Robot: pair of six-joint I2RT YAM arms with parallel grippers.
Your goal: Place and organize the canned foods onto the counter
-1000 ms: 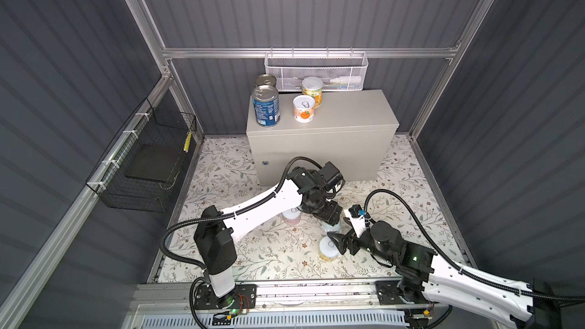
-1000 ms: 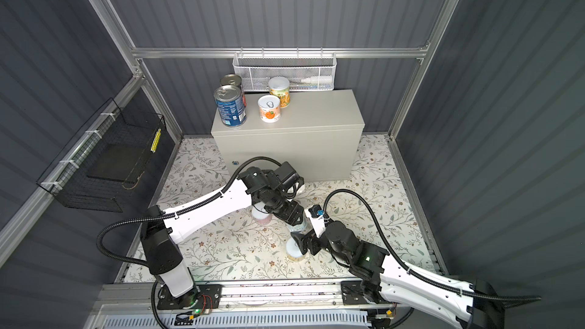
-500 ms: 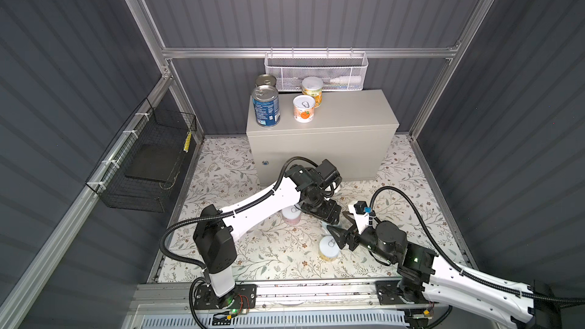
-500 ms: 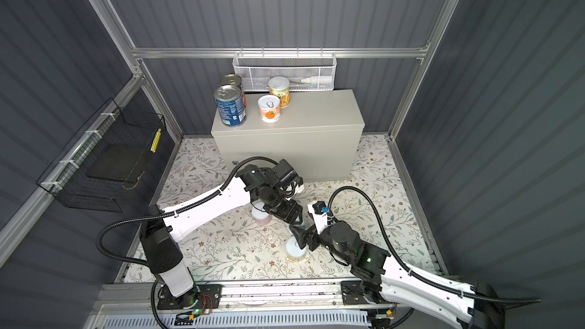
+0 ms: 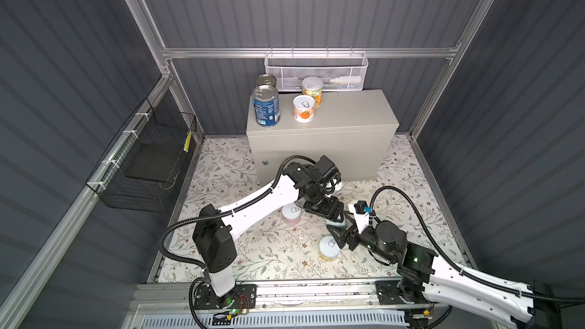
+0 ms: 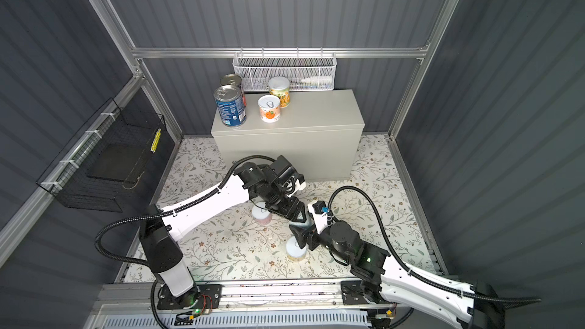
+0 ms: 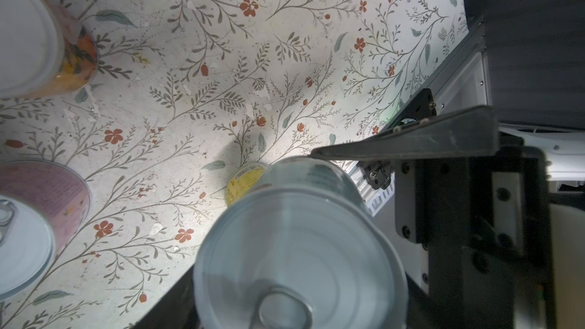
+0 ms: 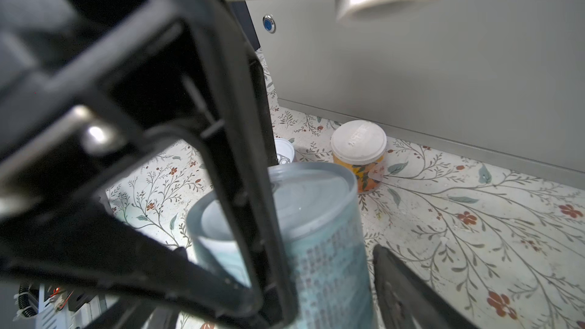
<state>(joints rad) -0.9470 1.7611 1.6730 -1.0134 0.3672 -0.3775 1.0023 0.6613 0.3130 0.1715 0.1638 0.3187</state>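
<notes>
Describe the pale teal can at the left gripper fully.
The pale teal can is a cylinder with a light pull-tab lid and printed text on its label. It is roughly upright over the floral floor, clamped by the left gripper; the open right gripper straddles it, one finger clear of its side.

In both top views I barely see the pale blue cylindrical can (image 5: 338,225), mostly buried under the black left gripper (image 5: 332,216). From the right wrist that gripper is a blurred dark mass across its lid. The left wrist view's edge crops the pink-labelled cylindrical can (image 7: 38,216).
</notes>
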